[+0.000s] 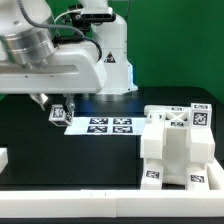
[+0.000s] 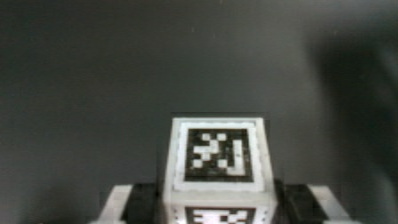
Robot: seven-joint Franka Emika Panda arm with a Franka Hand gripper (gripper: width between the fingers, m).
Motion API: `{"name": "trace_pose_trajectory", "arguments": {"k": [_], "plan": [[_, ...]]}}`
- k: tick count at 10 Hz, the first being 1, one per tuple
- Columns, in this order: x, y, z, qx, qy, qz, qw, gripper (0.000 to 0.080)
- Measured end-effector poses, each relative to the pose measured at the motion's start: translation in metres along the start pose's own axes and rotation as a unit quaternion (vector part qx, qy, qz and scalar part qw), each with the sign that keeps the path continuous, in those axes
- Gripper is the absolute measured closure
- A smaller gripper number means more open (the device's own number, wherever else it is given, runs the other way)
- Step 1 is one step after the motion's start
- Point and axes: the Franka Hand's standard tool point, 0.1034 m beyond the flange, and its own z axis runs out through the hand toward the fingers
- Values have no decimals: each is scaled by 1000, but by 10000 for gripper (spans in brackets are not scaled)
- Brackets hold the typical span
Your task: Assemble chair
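Gripper (image 1: 60, 112) pinches a tagged white peg (image 2: 221, 157) above the black table; chair (image 1: 178, 145) sits apart.

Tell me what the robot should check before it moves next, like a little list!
1. Is the hand holding something? Ok: a small white tagged piece sits between its fingers.
2. Is the piece straight in the hand? Ok: in the wrist view it looks upright and centred.
3. Is the half-built chair ready? Ok: it stands on the table toward the exterior view's right, apart from the hand.
4. Is the way to the chair free? Ok: only the flat marker board lies between.
5. Can we see the hole the piece goes into? Cannot tell: too small to make out.
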Motion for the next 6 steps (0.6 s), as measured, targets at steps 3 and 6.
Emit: {"name": "trace_pose_trajectory", "arguments": {"k": [3,6], "plan": [[-2,-89,-60,18,125,-24,992,522],[-4,-117,-61,15,242,-35,970,522]]}}
